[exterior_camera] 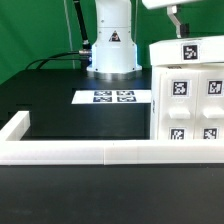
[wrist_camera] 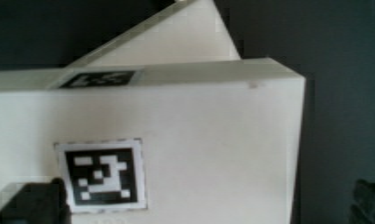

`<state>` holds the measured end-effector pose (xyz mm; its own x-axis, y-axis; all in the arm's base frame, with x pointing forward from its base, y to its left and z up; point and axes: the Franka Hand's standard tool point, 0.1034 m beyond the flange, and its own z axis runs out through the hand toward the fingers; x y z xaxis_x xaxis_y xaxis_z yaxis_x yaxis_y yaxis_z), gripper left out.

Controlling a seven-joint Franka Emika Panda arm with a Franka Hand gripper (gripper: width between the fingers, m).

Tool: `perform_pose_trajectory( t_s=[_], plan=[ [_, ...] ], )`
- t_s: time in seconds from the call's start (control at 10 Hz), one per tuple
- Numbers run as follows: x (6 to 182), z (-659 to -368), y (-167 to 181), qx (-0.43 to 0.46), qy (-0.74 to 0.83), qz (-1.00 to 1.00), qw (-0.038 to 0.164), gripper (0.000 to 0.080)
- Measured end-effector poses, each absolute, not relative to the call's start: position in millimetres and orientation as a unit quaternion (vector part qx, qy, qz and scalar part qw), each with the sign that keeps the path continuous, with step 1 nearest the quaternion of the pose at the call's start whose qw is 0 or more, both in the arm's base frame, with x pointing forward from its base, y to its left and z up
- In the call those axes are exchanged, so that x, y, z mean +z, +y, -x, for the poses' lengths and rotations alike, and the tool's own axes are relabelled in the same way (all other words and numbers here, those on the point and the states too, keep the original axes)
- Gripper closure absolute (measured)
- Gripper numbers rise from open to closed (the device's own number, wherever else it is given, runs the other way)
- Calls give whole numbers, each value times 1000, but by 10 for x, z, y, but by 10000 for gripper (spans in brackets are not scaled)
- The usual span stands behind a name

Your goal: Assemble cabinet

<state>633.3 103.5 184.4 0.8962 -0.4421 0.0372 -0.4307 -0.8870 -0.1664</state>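
Note:
The white cabinet (exterior_camera: 190, 95) stands at the exterior view's right, box-shaped, with several black-and-white tags on its front panels and one tag on a top piece (exterior_camera: 188, 50). My gripper (exterior_camera: 178, 28) hangs just above that top piece. In the wrist view the cabinet (wrist_camera: 219, 140) fills the lower left and middle of the frame, with one tag (wrist_camera: 99, 175) on its face and another (wrist_camera: 104, 78) on its upper edge. My gripper (wrist_camera: 198, 205) is open. One dark finger (wrist_camera: 33, 205) lies over the white face. The other finger (wrist_camera: 365, 203) stands past the cabinet's edge, with a gap to it.
The marker board (exterior_camera: 112, 97) lies flat on the black table before the robot base (exterior_camera: 111, 50). A low white rail frame (exterior_camera: 90, 150) borders the table's front and left side. Cables run behind the base.

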Motion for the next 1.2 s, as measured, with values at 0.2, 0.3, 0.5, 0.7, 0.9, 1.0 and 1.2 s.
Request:
perform_pose_trajectory(
  t_s=[0.2,0.3,0.5,0.7,0.9,1.0,1.2],
  plan=[
    [1852,-6349,1026,-51,102,991,72,2],
    [1853,-6354,998,-56,31,996,68,2],
    [1851,-6352,961,-63,-100,991,60,2],
    [1813,-6300,912,-52,-229,971,50,2],
    [1825,-6271,896,-45,-312,948,32,2],
    [1816,-6259,904,-43,-354,934,21,2],
    [1812,-6265,867,-43,-405,913,16,2]
  ],
)
